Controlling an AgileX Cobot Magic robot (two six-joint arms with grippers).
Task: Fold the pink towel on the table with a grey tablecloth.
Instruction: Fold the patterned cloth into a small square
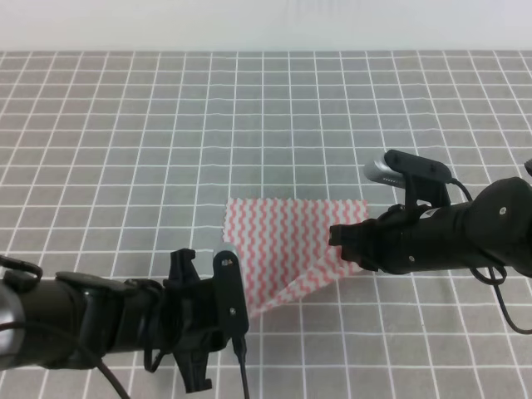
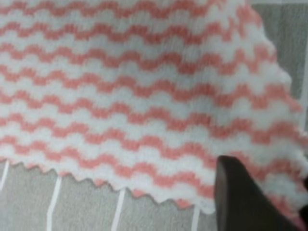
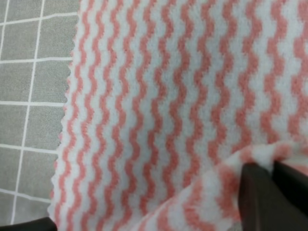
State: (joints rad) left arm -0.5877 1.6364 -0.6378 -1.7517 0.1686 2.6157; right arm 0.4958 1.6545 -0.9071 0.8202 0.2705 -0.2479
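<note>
The pink towel (image 1: pixel 287 237) with wavy pink-and-white stripes lies mid-table on the table with a grey tablecloth (image 1: pixel 125 125). Its near part is raised and creased along a slanted line. My left gripper (image 1: pixel 233 287) sits at the towel's near-left corner. In the left wrist view the towel (image 2: pixel 144 96) fills the frame, and one dark finger (image 2: pixel 240 202) presses on its lower right edge. My right gripper (image 1: pixel 338 238) is shut on the towel's right corner. In the right wrist view a fold of the towel (image 3: pixel 159 110) is pinched between dark fingers (image 3: pixel 260 197).
Grey gridded cloth (image 3: pixel 29 96) runs in every direction around the towel, with a pale wall edge along the far side. Both black arms lie low over the near part of the table. Cables trail from them.
</note>
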